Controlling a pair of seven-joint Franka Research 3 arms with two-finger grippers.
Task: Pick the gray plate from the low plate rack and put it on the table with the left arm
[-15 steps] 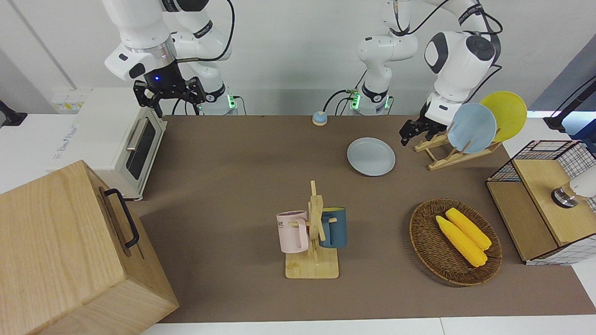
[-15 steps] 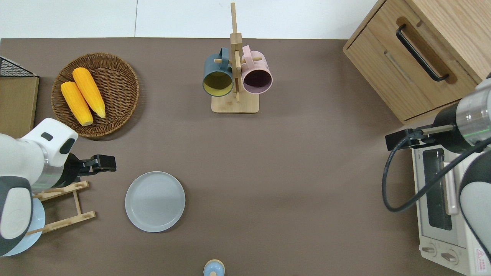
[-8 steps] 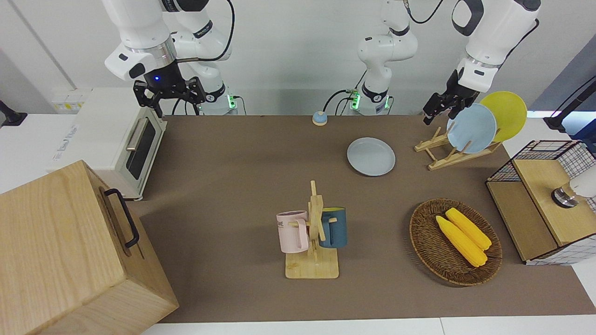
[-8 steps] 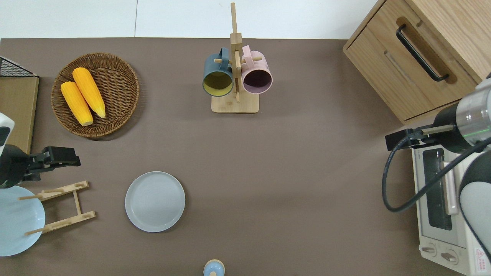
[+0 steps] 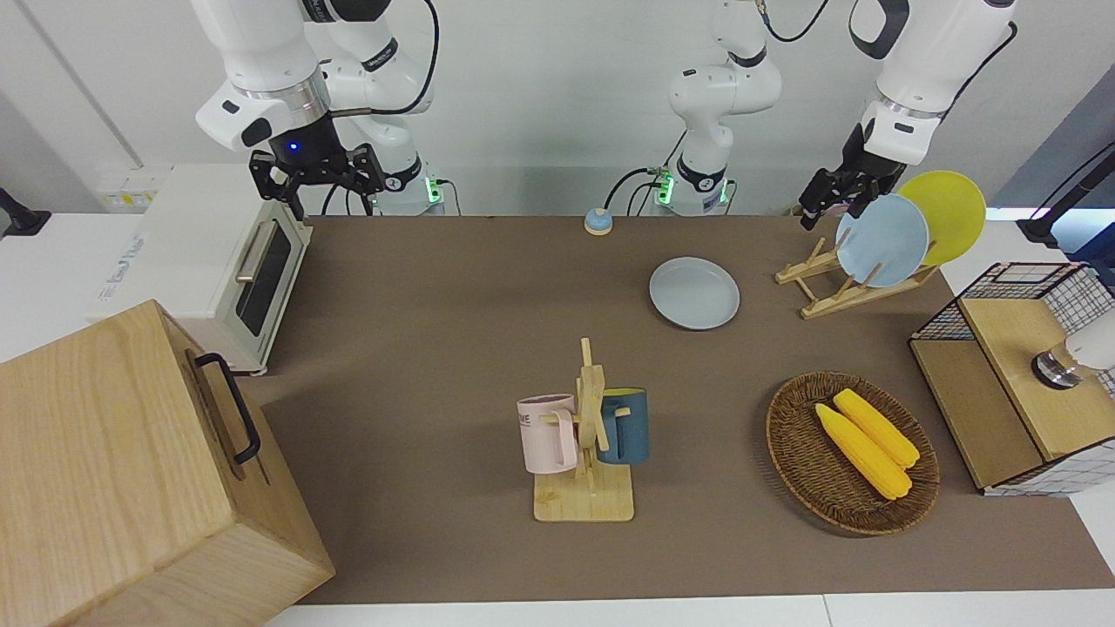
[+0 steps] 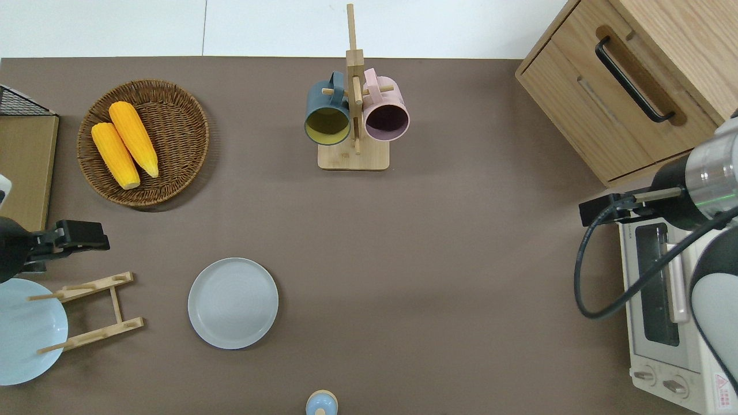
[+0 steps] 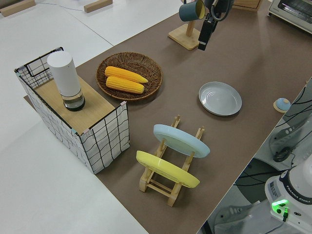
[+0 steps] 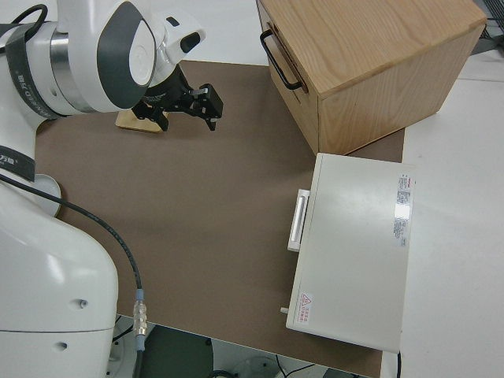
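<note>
The gray plate (image 6: 233, 302) lies flat on the table (image 6: 461, 242), rim up, clear of the low plate rack (image 6: 95, 311) and beside it toward the right arm's end. No part of either arm touches the plate.

The left gripper (image 6: 81, 235) is up in the air, at the end of the left arm (image 5: 923, 78). In the overhead view it is over bare table between the rack and the wicker basket (image 6: 173, 109). The plate sits well apart from the jaws, toward the right arm's end and nearer to the robots. The jaws carry nothing; they are released.

The rack holds two plates on edge, leaning against its pegs: the light blue plate (image 7: 181, 140) and the yellow plate (image 7: 166, 169). The slot at the rack's end toward the gray plate holds nothing. The basket contains two ears of corn (image 6: 125, 144).

The mug stand (image 5: 589, 435) stands well apart from the jaws, carrying a pink mug (image 5: 547, 433) and a dark blue mug (image 5: 625, 425).

The right arm is parked, its gripper (image 5: 315, 174) with the jaws released.
</note>
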